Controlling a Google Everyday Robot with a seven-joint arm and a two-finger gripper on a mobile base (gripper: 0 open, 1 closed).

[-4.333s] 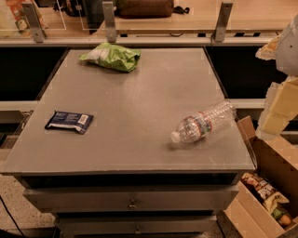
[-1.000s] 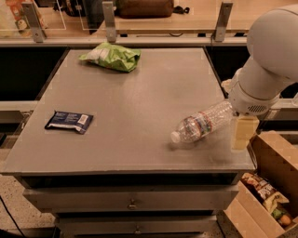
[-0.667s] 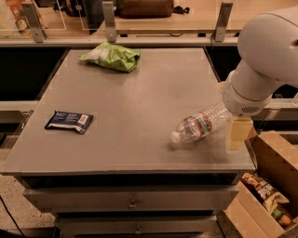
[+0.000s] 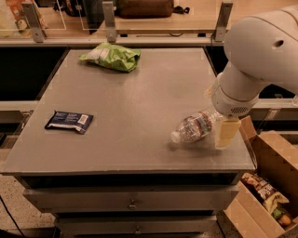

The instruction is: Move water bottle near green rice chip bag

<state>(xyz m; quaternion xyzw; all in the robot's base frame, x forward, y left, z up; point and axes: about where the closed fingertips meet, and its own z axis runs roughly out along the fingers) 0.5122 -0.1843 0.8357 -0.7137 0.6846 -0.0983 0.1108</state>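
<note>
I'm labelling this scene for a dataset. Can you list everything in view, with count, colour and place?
table: one, grey, centre.
drawers: two, grey, under the table.
water bottle: one, clear with a white cap, lying on its side at the table's front right.
chip bag: one, light green, table's back left.
packet: one, dark blue with a white label, table's front left.
cardboard box: one, brown, on the floor at lower right.
snacks: several, mixed colours, inside the box.
brown bag: one, dark brown, behind the table.
arm: one, white, reaching in from the right.
gripper: one, pale yellow, at the bottle's base end.
</note>
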